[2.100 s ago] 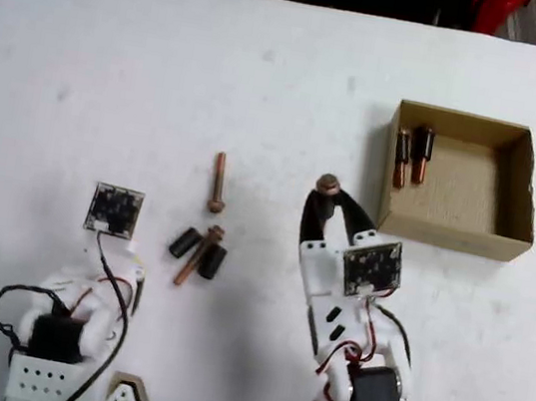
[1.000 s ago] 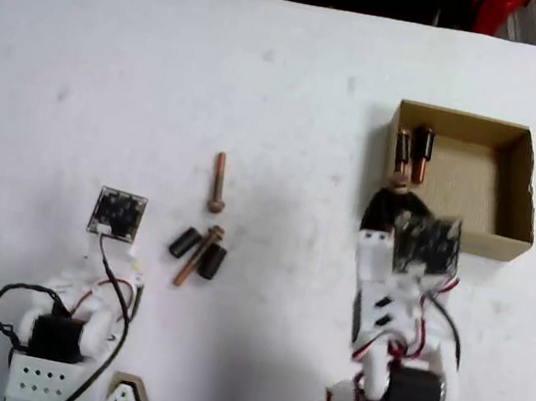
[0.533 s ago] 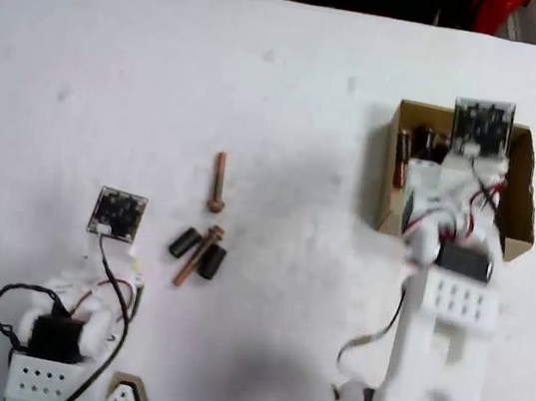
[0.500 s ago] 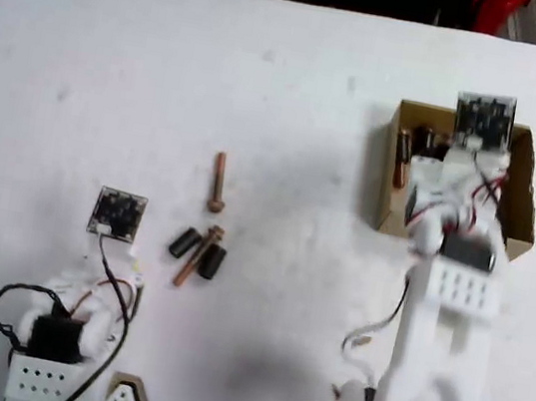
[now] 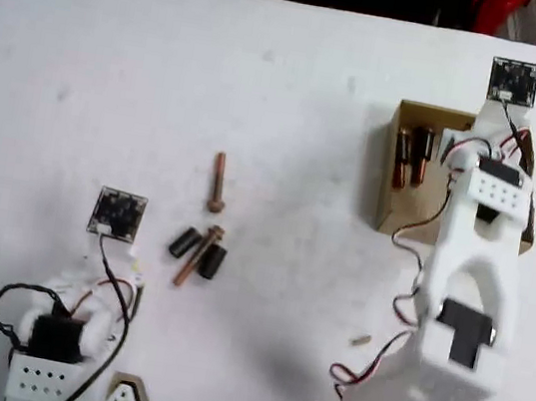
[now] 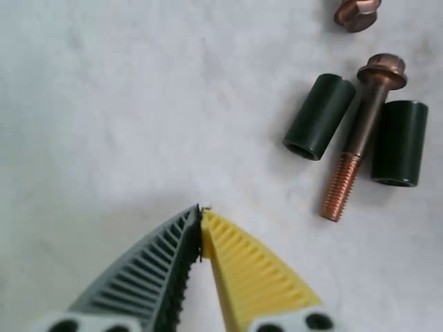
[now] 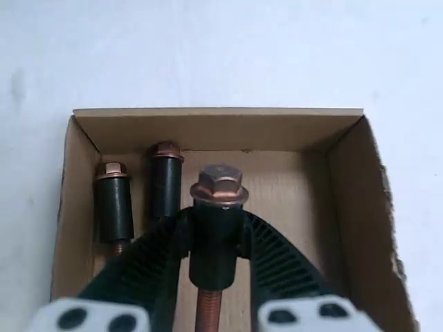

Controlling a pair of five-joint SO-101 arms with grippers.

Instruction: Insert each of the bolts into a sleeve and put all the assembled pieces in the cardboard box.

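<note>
The right gripper (image 7: 217, 232) clamped a sleeved bolt (image 7: 219, 207) over the cardboard box (image 7: 208, 131), which held 2 assembled pieces (image 7: 114, 207). The left gripper (image 6: 201, 216) sat pressed together near 2 sleeves (image 6: 318, 116).

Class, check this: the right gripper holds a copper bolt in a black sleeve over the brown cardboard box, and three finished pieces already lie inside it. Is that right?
One detail is wrong: two finished pieces lie in the brown cardboard box, not three, as the right wrist view shows. The right gripper does hold a copper bolt in a black sleeve over it.
</note>
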